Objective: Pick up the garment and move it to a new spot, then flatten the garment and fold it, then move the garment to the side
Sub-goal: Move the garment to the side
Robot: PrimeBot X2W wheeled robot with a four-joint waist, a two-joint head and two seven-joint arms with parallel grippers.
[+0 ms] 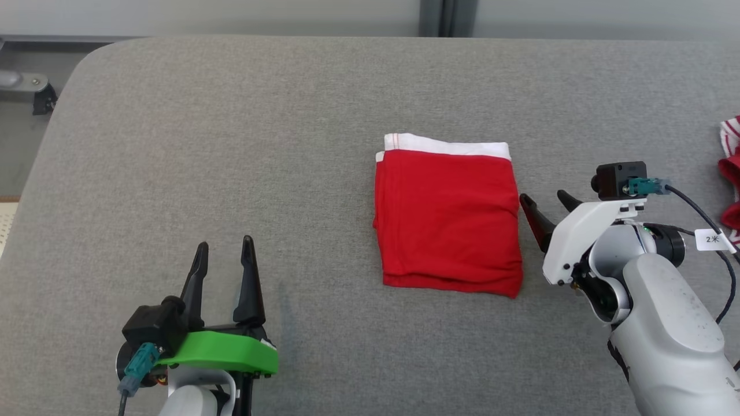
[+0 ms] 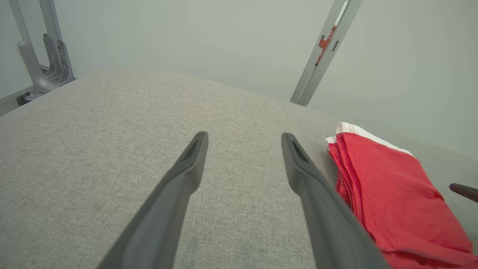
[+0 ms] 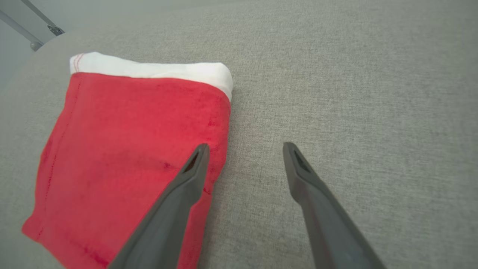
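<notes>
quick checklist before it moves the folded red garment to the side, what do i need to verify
1. Fold finished: ok. The red garment lies as a neat rectangle, white band at the far edge.
2. Right gripper ready: ok. Jaws open, right beside the garment's right edge.
3. Right gripper touching the cloth: cannot tell. One finger looks level with the edge.
4. Left gripper out of the way: ok. Jaws open, near left, well apart from the garment.
5. Room on the left: ok. Bare grey table there.
6. Room on the right: not ok. A striped cloth lies at that edge.
</notes>
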